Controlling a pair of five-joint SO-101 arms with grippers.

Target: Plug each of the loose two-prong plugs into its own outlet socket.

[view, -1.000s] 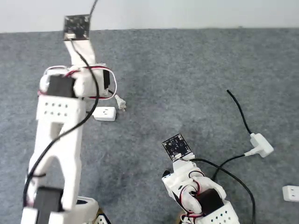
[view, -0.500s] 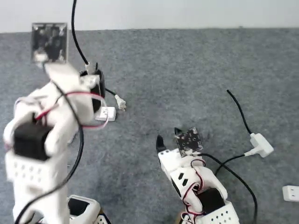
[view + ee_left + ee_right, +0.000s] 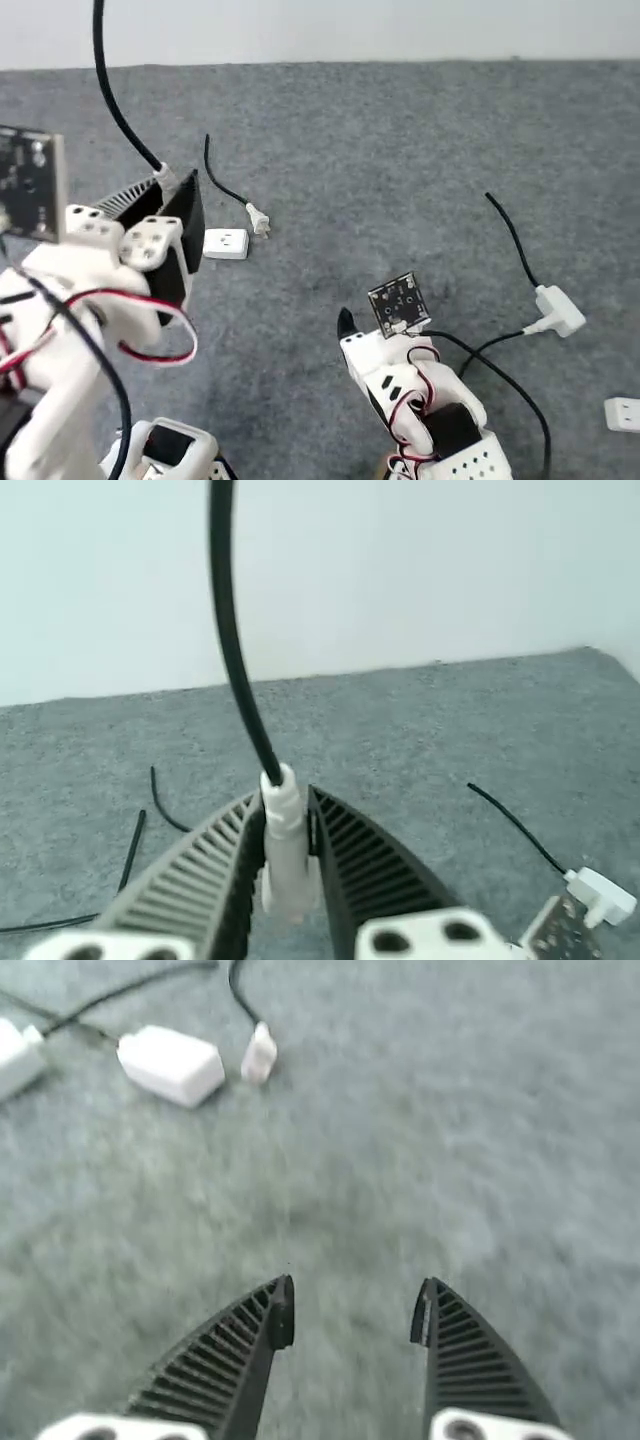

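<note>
High view puts the left gripper (image 3: 170,192) at 9 o'clock on the grey mat (image 3: 400,150). It is lifted off the surface and pinches a white plug (image 3: 165,181), whose black cord (image 3: 110,90) rises out of frame. A white socket (image 3: 225,243) lies just beside it toward 3 o'clock. A second plug (image 3: 259,219) lies loose at the socket's 1 o'clock, close but not inserted. The right gripper (image 3: 352,1310) hovers near 6 o'clock, its jaws spread and empty.

To seat the held plug well, I judge it needs turning so that its prongs, hidden between the fingers here, face the socket's slots. A straight, slow push should follow. The socket looks light and unanchored, so pressing the free gripper on it would probably stop it sliding. The cord's pull may twist the plug in the grip.

No writing or brand mark is legible on plug, socket or cord.
</note>
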